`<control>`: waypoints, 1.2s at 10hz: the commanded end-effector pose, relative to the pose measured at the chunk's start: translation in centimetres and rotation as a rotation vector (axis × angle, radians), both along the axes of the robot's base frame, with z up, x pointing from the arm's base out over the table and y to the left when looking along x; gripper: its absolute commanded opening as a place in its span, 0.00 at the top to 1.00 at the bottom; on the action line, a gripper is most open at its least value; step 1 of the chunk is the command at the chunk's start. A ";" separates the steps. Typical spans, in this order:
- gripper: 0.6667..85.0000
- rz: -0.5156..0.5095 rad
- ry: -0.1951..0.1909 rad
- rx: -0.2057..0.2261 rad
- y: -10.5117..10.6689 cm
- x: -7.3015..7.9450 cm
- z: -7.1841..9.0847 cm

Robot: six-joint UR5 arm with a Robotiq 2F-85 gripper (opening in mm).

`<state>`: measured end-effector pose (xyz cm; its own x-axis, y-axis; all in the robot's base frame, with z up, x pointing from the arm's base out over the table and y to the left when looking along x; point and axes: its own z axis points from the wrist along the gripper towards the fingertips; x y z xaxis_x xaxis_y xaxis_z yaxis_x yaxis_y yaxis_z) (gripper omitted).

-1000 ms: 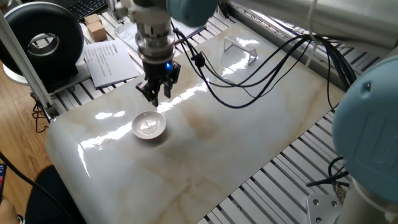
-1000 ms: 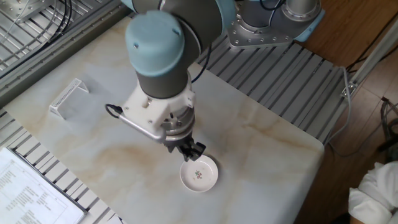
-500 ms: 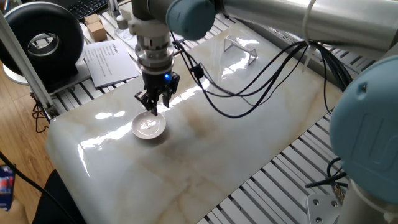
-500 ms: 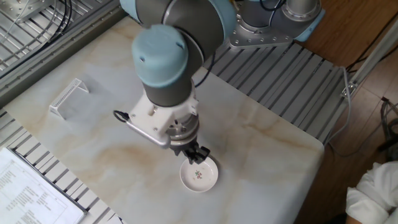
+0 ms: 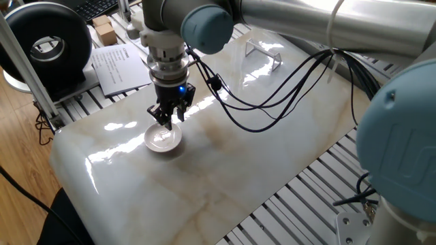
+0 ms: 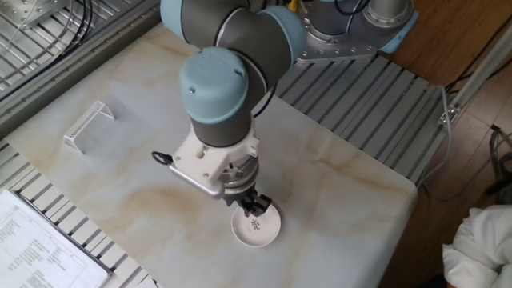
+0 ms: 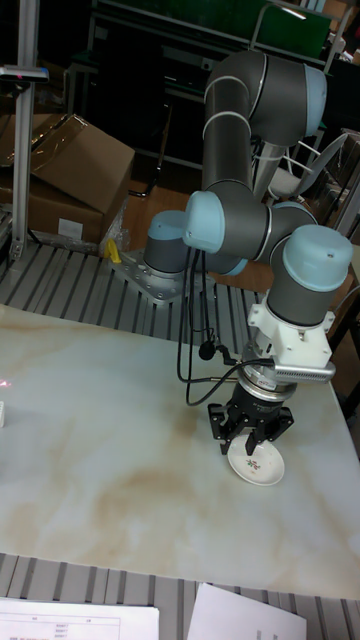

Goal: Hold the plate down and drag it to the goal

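Observation:
The plate [image 5: 163, 140] is a small white glossy dish lying on the marble tabletop toward its left end; it also shows in the other fixed view [image 6: 256, 227] and the tall view [image 7: 258, 466]. My gripper [image 5: 166, 123] points straight down with its fingers about half open, holding nothing. One tip sits over the plate's inside, the other outside its rim, close to the surface [image 7: 250, 450]; contact cannot be told. The goal [image 5: 264, 53], a white plastic frame, stands at the far end of the table [image 6: 86, 128], well away from the plate.
Printed paper sheets [image 5: 120, 67] lie off the marble on the slatted frame, beside a black round device [image 5: 51, 42] and a small cardboard box [image 5: 103, 28]. Black cables [image 5: 272, 102] hang from the arm over the table's middle. The table's edge [image 6: 400, 188] is near the plate.
The gripper has come down and shifted from beside the plate's far rim to astride the rim. The plate has stayed in place.

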<state>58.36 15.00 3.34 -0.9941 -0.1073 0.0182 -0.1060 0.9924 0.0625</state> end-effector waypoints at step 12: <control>0.54 -0.011 -0.029 0.025 0.6 1.2 -1.2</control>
